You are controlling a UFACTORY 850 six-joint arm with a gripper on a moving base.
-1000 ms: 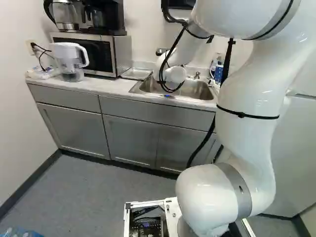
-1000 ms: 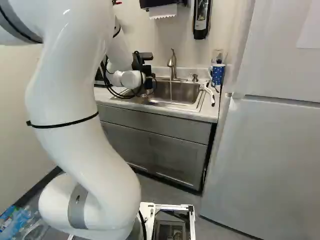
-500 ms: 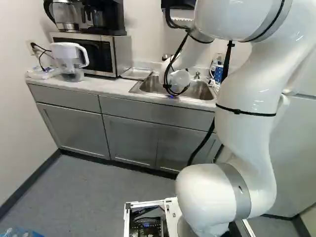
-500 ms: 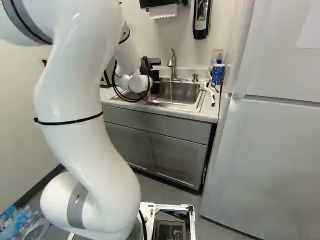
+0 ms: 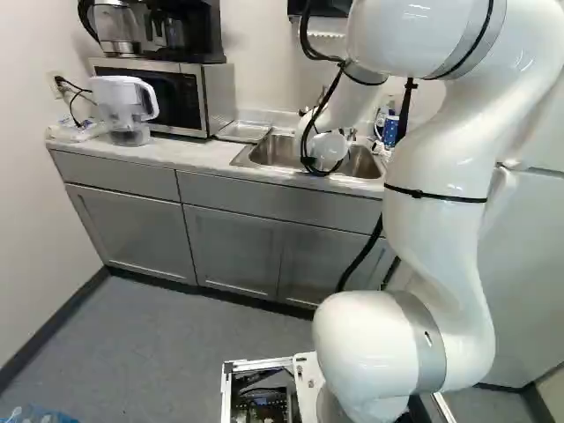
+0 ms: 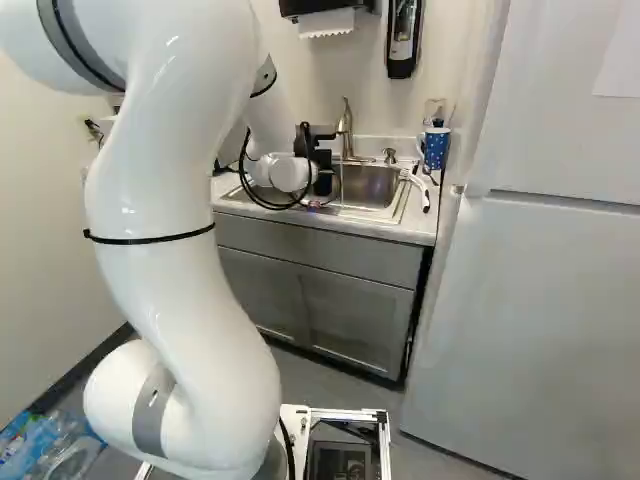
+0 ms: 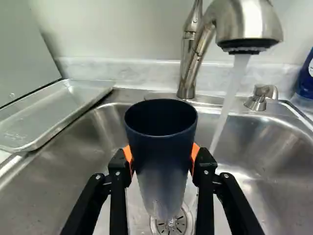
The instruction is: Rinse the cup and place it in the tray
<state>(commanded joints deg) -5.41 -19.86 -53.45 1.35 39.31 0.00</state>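
Observation:
At the sink in the right base view is my gripper (image 6: 322, 173), its fingertips not distinct there. The wrist view has the gripper (image 7: 162, 159) shut on a dark blue cup (image 7: 161, 142), orange pads against two opposite sides. The cup is upright with its mouth up, above the sink drain (image 7: 171, 225). Water (image 7: 228, 100) runs from the faucet (image 7: 249, 22) and falls beside the cup, not visibly into its mouth. A metal tray (image 7: 54, 115) lies on the counter beside the sink, on the other side of the cup from the water.
The sink basin (image 7: 279, 156) surrounds the cup, with a soap pump (image 7: 261, 97) behind it. A dotted mug (image 6: 436, 148) and a white-handled brush (image 6: 415, 185) are at the sink's far side. A microwave (image 5: 167, 92) and a pitcher (image 5: 123, 107) stand beyond the tray.
The arm's wrist and gripper have shifted to the right over the sink in both base views, nearer the running water. The base has stayed still.

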